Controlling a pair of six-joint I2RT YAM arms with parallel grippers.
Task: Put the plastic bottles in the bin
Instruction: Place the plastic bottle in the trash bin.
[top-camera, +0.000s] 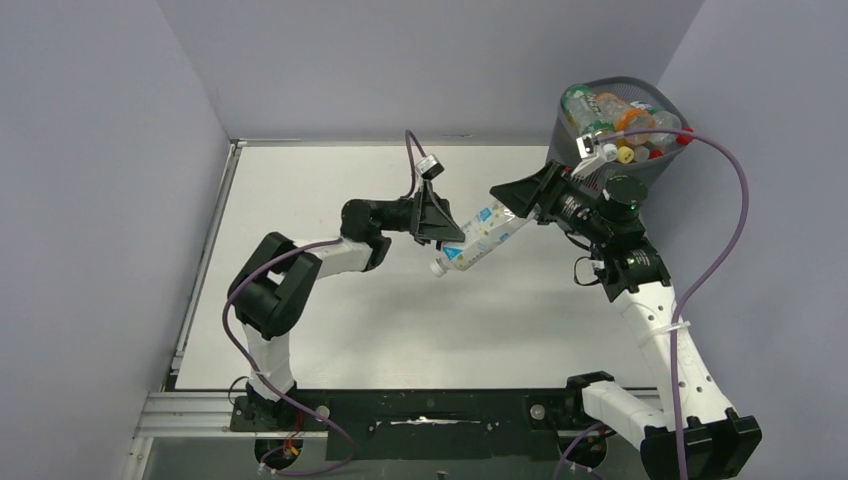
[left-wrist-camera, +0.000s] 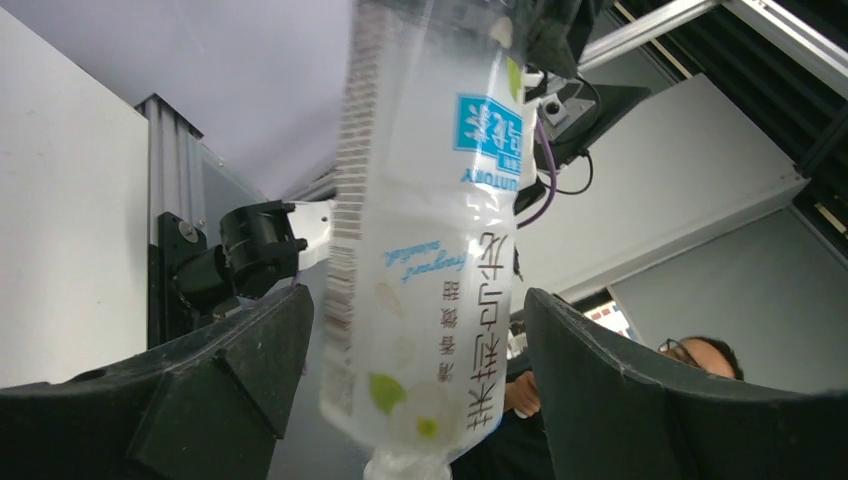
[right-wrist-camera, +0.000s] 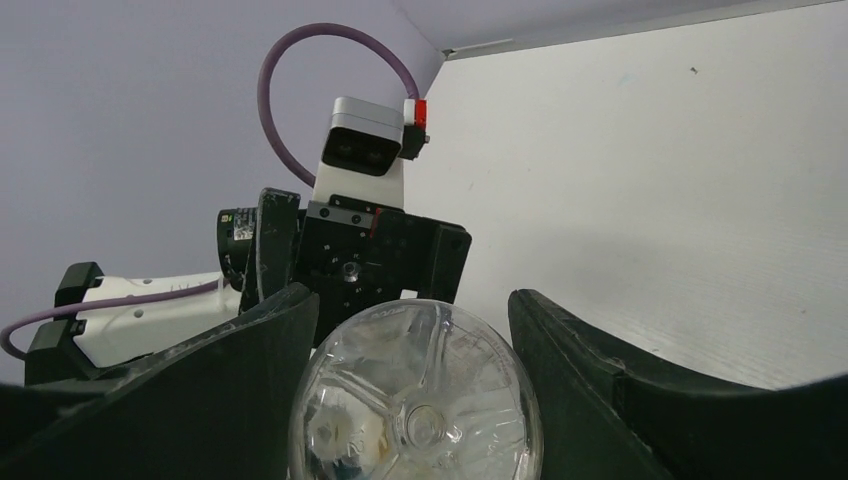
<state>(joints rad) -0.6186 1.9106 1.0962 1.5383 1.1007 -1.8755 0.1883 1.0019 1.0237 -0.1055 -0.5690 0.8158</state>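
Left fingers (left-wrist-camera: 220, 400) gapped off bottle (left-wrist-camera: 420, 250); right fingers (right-wrist-camera: 220, 390) gripping.

Robotics lab cell: grey partition walls (top-camera: 100, 180), aluminium frame rail (top-camera: 188, 412).

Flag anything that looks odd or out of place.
Only the clear plastic bottle with the blue-and-white label: it hangs tilted, cap down, above the white table, between the left gripper and right gripper.

From the left wrist you get the bottle (left-wrist-camera: 428, 250) with both ends cut off (small print blurred); the piled plastic bottles (top-camera: 625, 122) in the bin (top-camera: 566, 136) hide one another.
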